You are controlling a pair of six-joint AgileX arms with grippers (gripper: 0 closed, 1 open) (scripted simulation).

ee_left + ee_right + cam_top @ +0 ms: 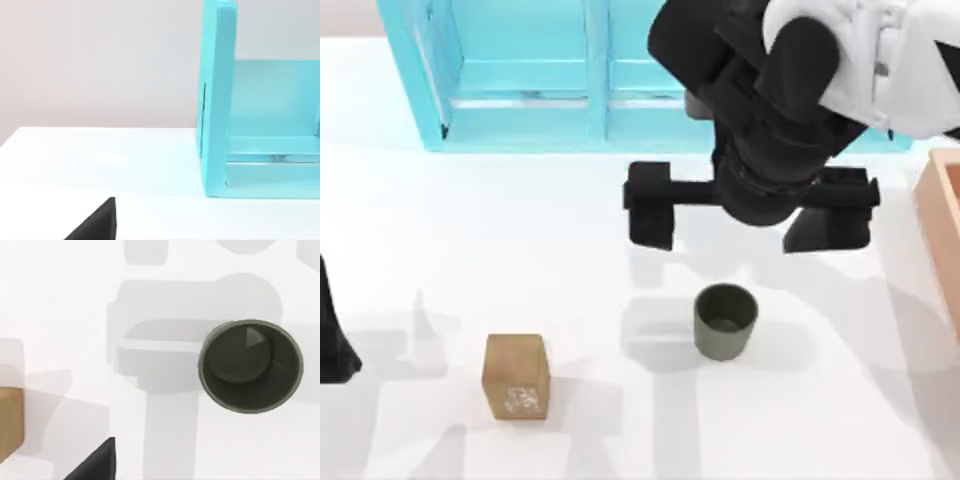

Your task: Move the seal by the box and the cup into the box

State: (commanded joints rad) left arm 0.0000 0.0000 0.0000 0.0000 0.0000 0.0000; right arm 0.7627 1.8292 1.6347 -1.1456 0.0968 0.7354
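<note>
The seal (516, 375), a small tan block with white marks on its front face, stands upright at the front left of the table; its edge (10, 420) also appears in the right wrist view. The dark olive cup (725, 321) stands upright near the middle, empty inside (250, 365). Only a peach-tan edge of the box (942, 215) is visible at the right border. My right gripper (748, 218) hovers open just behind the cup, its black fingers (650, 208) spread wide and holding nothing. My left gripper (332, 340) is parked at the left edge.
A turquoise shelf cabinet (590, 80) stands along the back of the table, and its side panel (217, 100) is close in the left wrist view. White tabletop (620, 430) lies between seal and cup.
</note>
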